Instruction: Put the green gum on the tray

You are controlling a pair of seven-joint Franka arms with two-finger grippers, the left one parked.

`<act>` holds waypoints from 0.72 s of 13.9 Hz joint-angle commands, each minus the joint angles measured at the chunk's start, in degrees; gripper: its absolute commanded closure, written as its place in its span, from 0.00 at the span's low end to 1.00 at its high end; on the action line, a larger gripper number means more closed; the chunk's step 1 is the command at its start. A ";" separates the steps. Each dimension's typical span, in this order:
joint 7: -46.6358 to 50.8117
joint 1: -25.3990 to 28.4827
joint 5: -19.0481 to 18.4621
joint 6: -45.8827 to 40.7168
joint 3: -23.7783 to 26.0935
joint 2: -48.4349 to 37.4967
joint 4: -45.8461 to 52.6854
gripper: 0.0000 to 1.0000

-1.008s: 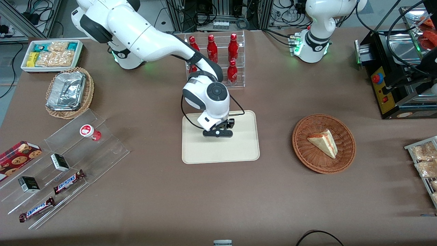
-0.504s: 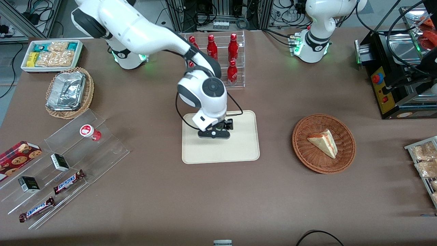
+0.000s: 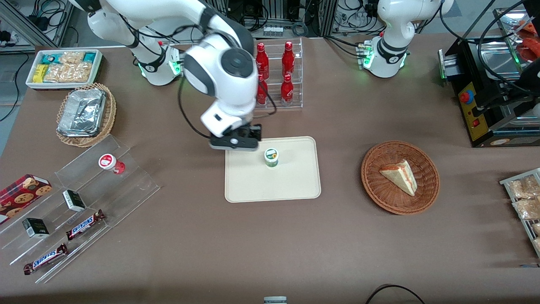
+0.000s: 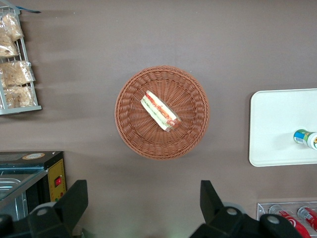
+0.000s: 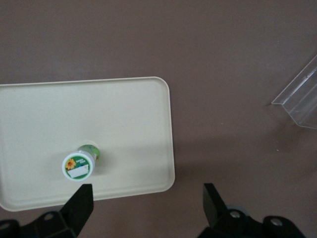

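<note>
The green gum, a small green bottle with a white labelled lid, stands upright on the cream tray. It also shows in the right wrist view on the tray, and in the left wrist view on the tray. My right gripper is open and empty, raised high over the tray's corner farthest from the front camera, toward the working arm's end. In the wrist view the gripper hangs above the tray's edge and the gum stands apart from one finger.
A clear rack of red bottles stands farther from the camera than the tray. A wicker basket with a sandwich lies toward the parked arm's end. A stepped clear shelf with the red gum and snacks lies toward the working arm's end.
My gripper was low on the tray over the gum. It has let go, risen and drawn back toward the working arm's end, and the gum now stands uncovered.
</note>
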 commanded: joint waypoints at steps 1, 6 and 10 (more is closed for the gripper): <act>-9.98 -6.35 5.89 -6.55 0.30 -9.71 -4.11 0.02; -23.62 -18.57 11.88 -14.39 0.04 -18.34 -4.20 0.02; -32.42 -22.19 12.14 -17.91 -7.23 -21.77 -4.20 0.02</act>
